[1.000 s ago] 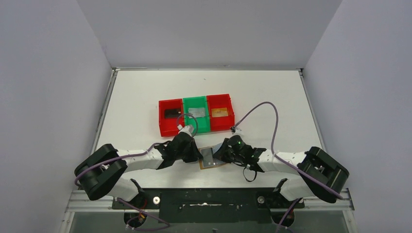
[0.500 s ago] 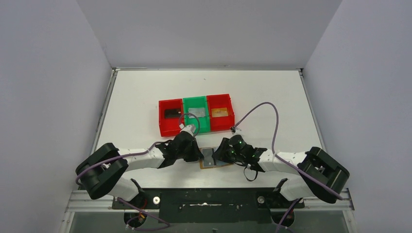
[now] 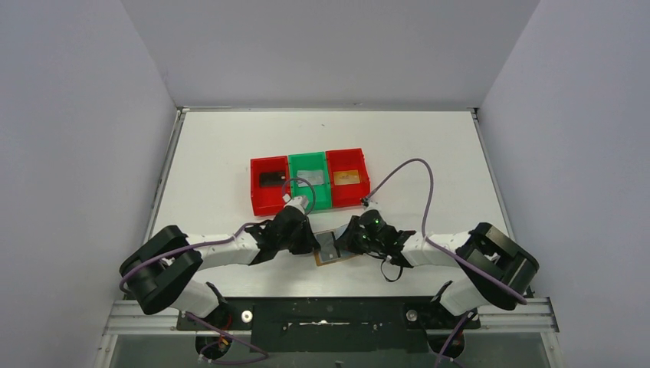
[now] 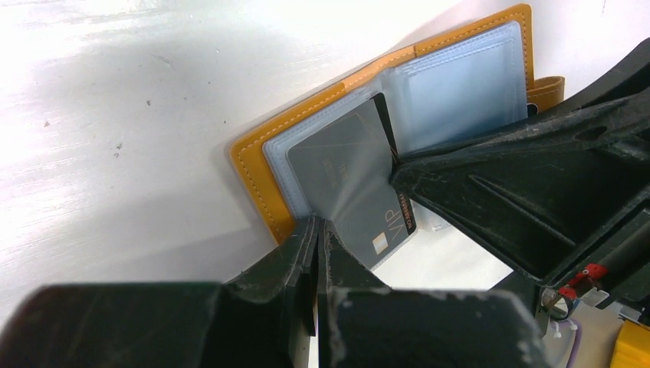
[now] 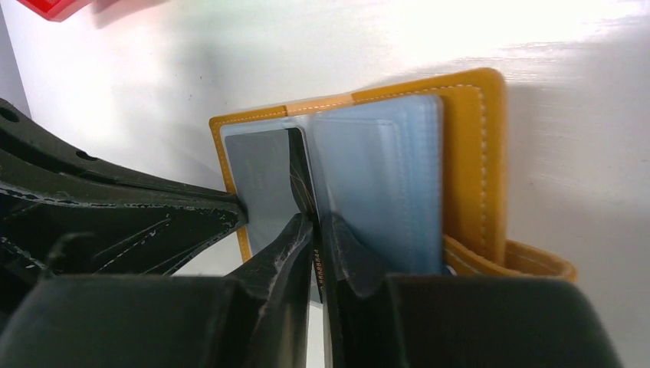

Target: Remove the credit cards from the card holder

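Card holder, a tan-brown leather-like folding wallet with pale blue-grey inner sleeves (image 4: 460, 84), lies open on the white surface (image 4: 115, 115) directly between the two tools. The left tool (image 4: 316, 228) is clenched, its tips against the holder's nearer edge; whether it pinches the leather cannot be told. The right tool (image 5: 314, 226) is closed on a thin dark grey rectangular card (image 4: 349, 180) marked VIP, which sits in the sleeve just ahead of the left tool, one corner past the holder's edge. Beyond both tools stand a red plastic bin (image 3: 268, 205) holding a black card (image 3: 270, 179), a green plastic bin (image 3: 309, 157) holding a silver-grey card (image 3: 310, 175), and a second red bin (image 3: 349, 201) holding an orange-brown card (image 3: 346, 177).
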Available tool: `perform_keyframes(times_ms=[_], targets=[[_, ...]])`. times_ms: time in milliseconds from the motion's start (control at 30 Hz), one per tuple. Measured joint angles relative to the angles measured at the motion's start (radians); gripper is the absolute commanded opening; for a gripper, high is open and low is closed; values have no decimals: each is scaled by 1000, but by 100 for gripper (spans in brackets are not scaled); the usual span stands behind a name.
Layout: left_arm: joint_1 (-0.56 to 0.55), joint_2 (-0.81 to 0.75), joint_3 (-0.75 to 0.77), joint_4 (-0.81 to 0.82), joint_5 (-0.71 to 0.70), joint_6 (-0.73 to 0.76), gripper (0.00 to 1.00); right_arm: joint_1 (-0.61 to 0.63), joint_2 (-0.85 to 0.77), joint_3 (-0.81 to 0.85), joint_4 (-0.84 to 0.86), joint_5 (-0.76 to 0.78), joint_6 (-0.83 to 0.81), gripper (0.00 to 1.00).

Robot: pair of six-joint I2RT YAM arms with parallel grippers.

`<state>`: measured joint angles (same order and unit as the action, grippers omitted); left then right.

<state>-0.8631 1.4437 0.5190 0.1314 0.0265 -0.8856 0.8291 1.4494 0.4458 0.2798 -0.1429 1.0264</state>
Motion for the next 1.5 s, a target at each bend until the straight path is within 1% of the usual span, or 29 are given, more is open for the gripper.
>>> perform_keyframes(times_ms=[167,500,533,600,667,700,733,833,1000,1133,1267,1500], targets=[[1,0,0,0,-6,-1,0,-4,-11,-9,2,18,9,0],[0,0,-2,4,-4,15,0,-43,-103,-52,-24,-4,10,0],[0,-1,-2,3,-3,17,2,-44,-106,-54,-24,-5,10,0],[0,-4,-2,1,-3,23,21,-45,-106,-54,-27,-5,10,1],[0,-4,-1,-8,-6,35,33,-44,-106,-54,-29,-5,10,7],[0,-5,1,-14,-4,34,37,-44,-106,-54,-29,-7,10,9],[0,-12,10,-25,-5,37,38,-44,-106,-54,-28,-10,9,12],[-2,-37,15,-66,-14,53,39,-42,-106,-54,-29,-14,9,17],[1,-87,24,-137,-21,56,41,-42,-106,-54,-30,-15,8,19],[1,-97,66,-165,-32,47,43,-41,-102,-54,-27,-21,9,21],[2,-97,93,-172,-39,35,43,-35,-92,-54,-20,-25,10,22],[2,-63,74,-160,-16,-7,43,-35,-82,-54,-1,-34,13,27]])
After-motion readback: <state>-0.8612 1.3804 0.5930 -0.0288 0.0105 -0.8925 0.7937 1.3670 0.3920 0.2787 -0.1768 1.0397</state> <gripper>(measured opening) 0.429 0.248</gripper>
